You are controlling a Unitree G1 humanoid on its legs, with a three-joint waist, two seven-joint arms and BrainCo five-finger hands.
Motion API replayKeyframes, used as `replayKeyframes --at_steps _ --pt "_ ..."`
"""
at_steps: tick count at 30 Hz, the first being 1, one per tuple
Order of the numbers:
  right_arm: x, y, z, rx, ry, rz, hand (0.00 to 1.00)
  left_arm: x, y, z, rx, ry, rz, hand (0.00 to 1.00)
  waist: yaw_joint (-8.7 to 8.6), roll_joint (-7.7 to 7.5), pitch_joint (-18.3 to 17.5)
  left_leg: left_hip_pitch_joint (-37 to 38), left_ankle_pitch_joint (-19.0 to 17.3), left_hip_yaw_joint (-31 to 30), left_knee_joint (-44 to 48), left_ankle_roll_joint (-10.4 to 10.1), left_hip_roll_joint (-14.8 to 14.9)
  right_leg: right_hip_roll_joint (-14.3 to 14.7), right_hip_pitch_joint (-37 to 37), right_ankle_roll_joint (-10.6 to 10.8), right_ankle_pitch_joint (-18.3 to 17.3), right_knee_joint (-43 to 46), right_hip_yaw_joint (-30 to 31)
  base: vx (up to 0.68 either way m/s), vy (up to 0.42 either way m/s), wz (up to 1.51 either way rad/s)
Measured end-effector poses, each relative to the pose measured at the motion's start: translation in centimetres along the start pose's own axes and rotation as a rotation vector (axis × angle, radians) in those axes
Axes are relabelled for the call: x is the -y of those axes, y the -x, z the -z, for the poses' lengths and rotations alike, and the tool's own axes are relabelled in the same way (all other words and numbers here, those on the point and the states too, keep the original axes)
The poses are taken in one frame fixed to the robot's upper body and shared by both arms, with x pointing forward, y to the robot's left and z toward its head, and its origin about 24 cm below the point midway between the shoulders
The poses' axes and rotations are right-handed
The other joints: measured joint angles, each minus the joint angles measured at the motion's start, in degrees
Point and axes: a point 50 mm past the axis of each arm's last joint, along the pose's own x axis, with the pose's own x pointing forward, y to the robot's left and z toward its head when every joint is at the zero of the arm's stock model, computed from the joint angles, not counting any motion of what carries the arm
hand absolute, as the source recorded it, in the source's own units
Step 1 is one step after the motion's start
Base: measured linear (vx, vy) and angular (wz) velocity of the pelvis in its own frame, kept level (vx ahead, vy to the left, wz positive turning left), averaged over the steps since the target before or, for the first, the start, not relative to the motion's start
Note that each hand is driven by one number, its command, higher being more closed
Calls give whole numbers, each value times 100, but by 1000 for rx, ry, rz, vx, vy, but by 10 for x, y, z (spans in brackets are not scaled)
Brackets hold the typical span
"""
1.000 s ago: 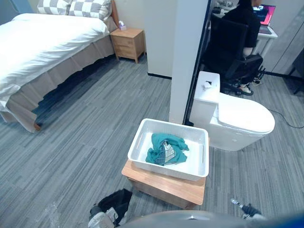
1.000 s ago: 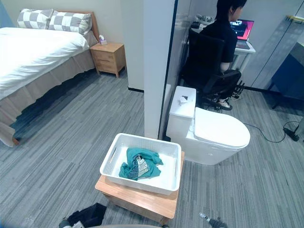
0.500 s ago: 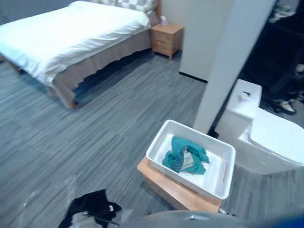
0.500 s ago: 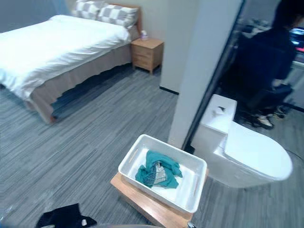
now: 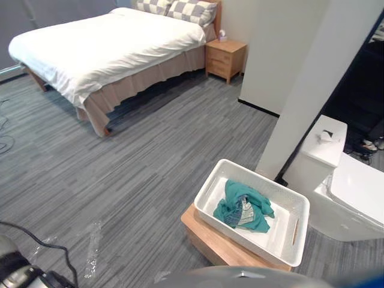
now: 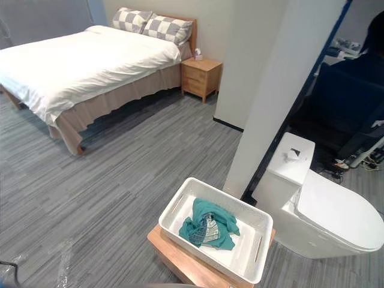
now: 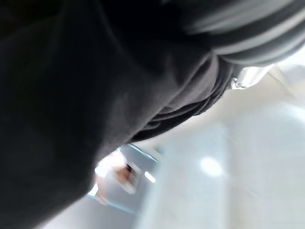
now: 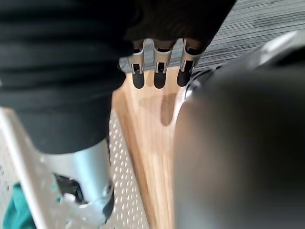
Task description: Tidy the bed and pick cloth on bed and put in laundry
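Note:
The bed (image 5: 108, 45) stands at the far left with a smooth white duvet and checkered pillows (image 5: 180, 9) at its head; I see no loose cloth on it. A teal cloth (image 5: 243, 207) lies crumpled in the white laundry basket (image 5: 240, 237), which rests on a low wooden stool (image 5: 207, 240) close in front of me. In the right wrist view my right hand (image 8: 159, 71) hangs with relaxed fingers over the stool (image 8: 147, 143), beside the basket's perforated wall (image 8: 121, 186), holding nothing. Part of my left arm (image 5: 21, 275) shows at the lower left corner.
A white toilet (image 5: 354, 198) stands right of the basket, beside a white pillar (image 5: 300, 90). A wooden nightstand (image 5: 225, 57) sits by the bed's head. A dark office chair (image 6: 348, 102) is at the far right. Clear plastic scrap (image 5: 93, 249) lies on the grey floor.
The camera has turned left, so the bed fills more of the view and the desk area has slid out right. Basket and teal cloth have not moved.

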Motion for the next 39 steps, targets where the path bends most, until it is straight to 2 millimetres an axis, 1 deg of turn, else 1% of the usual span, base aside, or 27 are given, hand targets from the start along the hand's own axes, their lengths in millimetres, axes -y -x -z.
replayKeyframes --at_steps 1,2,3,4,5,6,7,8,10,12,13,15,16,17,19,21,22,25,26,27,28,29,31,33,35,37,39 --pt "4 2 3 -2 -9 11 0 21 -2 -3 2 66 74 100 -24 7 -27 40 -9 108 2 -37 7 7 -21 0 0 0 110 59 37 -44" --pt "5 2 2 5 -21 15 0 38 -3 -6 6 93 131 100 -56 18 -63 64 -18 191 3 -44 17 21 -46 0 0 -1 251 75 23 -53" --pt "7 2 4 5 -33 21 0 63 -2 -8 1 114 222 100 -111 10 -157 62 14 290 9 -17 29 40 -98 0 0 -15 373 70 8 -44" --pt "8 3 5 6 -34 24 0 76 -1 -8 -4 116 276 100 -118 7 -207 63 21 339 33 -18 33 52 -121 0 0 -29 443 85 -3 -49" --pt "9 3 4 18 -36 30 0 102 3 -8 -11 101 381 100 -168 -10 -270 68 25 483 41 -22 46 77 -170 1 0 -43 604 71 -14 -42" --pt "10 3 3 33 -44 36 0 120 7 -9 -3 82 452 100 -233 -24 -290 78 26 536 42 -22 53 90 -179 1 0 -55 670 66 -9 -42" --pt "12 3 0 48 -52 44 0 140 16 -10 14 61 547 100 -320 -26 -297 102 26 617 42 -23 54 109 -192 0 1 -55 740 46 -1 -31" --pt "12 3 -1 54 -50 46 0 148 21 -11 19 57 591 100 -349 -23 -295 135 26 662 42 -23 54 119 -203 0 2 -55 822 36 1 -42" --pt "11 2 -2 59 -47 43 0 165 40 -7 18 27 724 100 -510 -10 -289 217 22 828 42 -28 90 170 -227 -3 3 -50 1061 20 -31 -52" --pt "9 2 -1 51 -48 40 0 172 54 1 -5 -13 808 100 -586 24 -266 281 5 980 42 -55 136 226 -281 -12 9 -34 1237 15 -41 -43" --pt "9 2 0 49 -47 40 0 173 59 5 -17 -25 823 100 -598 45 -250 303 2 1037 42 -58 150 245 -293 -27 19 -34 1286 1 -37 -46" --pt "9 2 1 44 -43 42 0 173 79 19 -75 -53 858 100 -649 133 -184 389 -15 1203 42 -79 193 304 -296 -72 48 -34 1494 -34 -32 -40" --pt "9 2 1 42 -36 41 0 173 84 22 -81 -60 869 100 -671 149 -169 378 -29 1239 43 -101 234 318 -311 -73 47 -29 1559 -46 -45 -33" --pt "9 2 1 37 -9 34 0 175 91 24 -91 -59 897 100 -735 192 -139 369 -90 1267 43 -153 288 361 -364 -90 36 -4 1649 -61 -45 -29" --pt "9 2 1 34 11 30 0 181 103 21 -71 -49 953 100 -779 191 -41 386 -110 1412 44 -176 323 412 -469 -125 12 83 1853 -55 -33 -37" --pt "14 3 -1 31 37 38 0 189 115 12 -46 -9 1023 100 -814 187 44 375 -153 1543 133 -204 356 449 -557 -146 -3 151 2071 -20 -26 -41" --pt "19 4 -2 31 49 53 0 196 122 7 -10 -14 1077 100 -880 197 83 382 -208 1648 220 -220 382 474 -580 -146 -3 169 2212 1 -11 -35" --pt "23 5 -1 24 61 67 0 212 135 -3 34 10 1168 100 -952 206 109 387 -263 1741 316 -247 416 510 -583 -146 -3 174 2352 -3 -15 -26" --pt "23 5 0 20 64 67 0 217 138 -9 51 31 1184 100 -1022 213 144 404 -267 1763 320 -252 425 522 -583 -147 -2 175 2388 30 -15 -16" --pt "21 4 -1 20 74 61 0 224 142 -19 78 74 1205 100 -1088 220 214 451 -271 1800 319 -258 432 535 -584 -147 -2 182 2432 22 -8 -24" --pt "20 4 -1 18 83 57 0 230 151 -28 92 126 1220 100 -1088 215 260 473 -279 1874 321 -268 437 552 -604 -148 -1 194 2517 19 1 -25" --pt "20 4 -1 18 84 57 0 232 156 -32 96 149 1230 100 -1095 233 271 468 -290 1903 325 -271 438 558 -626 -148 -1 197 2545 0 7 -25" --pt "19 4 -3 17 104 49 0 237 174 -43 95 197 1279 100 -1167 337 341 476 -310 2011 328 -276 439 576 -690 -148 0 234 2667 15 11 -26" --pt "17 3 -5 24 118 43 0 242 182 -45 99 180 1315 100 -1218 376 366 471 -320 2034 338 -278 440 586 -727 -149 1 238 2734 22 -4 -25" --pt "16 3 -8 30 140 39 0 247 190 -44 73 171 1347 100 -1258 375 368 479 -324 2046 351 -282 447 596 -763 -152 6 253 2835 28 -18 -22" --pt "16 2 -11 25 187 35 0 249 203 -40 13 166 1379 100 -1345 357 400 474 -389 2051 430 -291 471 599 -760 -153 8 257 2860 21 -8 -11" --pt "14 2 -12 27 200 30 0 250 212 -36 -43 167 1405 100 -1366 345 441 477 -411 2072 434 -298 476 605 -774 -153 10 256 2902 6 5 -8"
